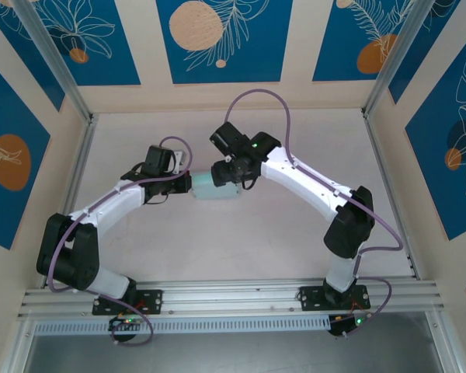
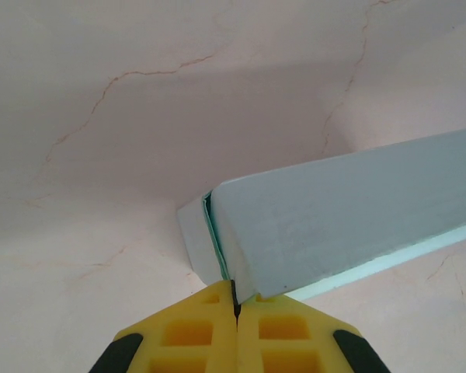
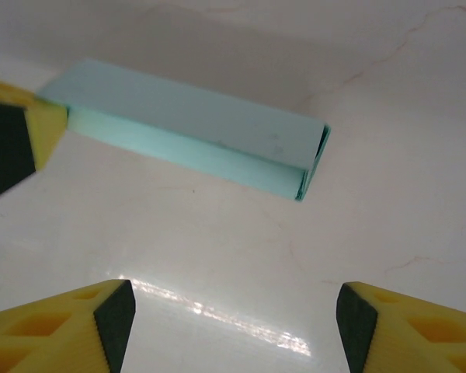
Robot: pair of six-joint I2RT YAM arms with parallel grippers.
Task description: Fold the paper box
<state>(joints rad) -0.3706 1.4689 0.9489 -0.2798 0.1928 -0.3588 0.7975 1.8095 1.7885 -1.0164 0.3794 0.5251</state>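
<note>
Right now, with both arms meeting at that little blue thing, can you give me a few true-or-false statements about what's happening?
1. The paper box is pale blue-green. True.
2. The right gripper is clamped on the box. False: its fingers stand wide open, with the box ahead of them and untouched.
3. The left gripper is shut on one end of the box. True.
4. The box is a flat, unfolded sheet. False: it is already folded into a long rectangular shape.
</note>
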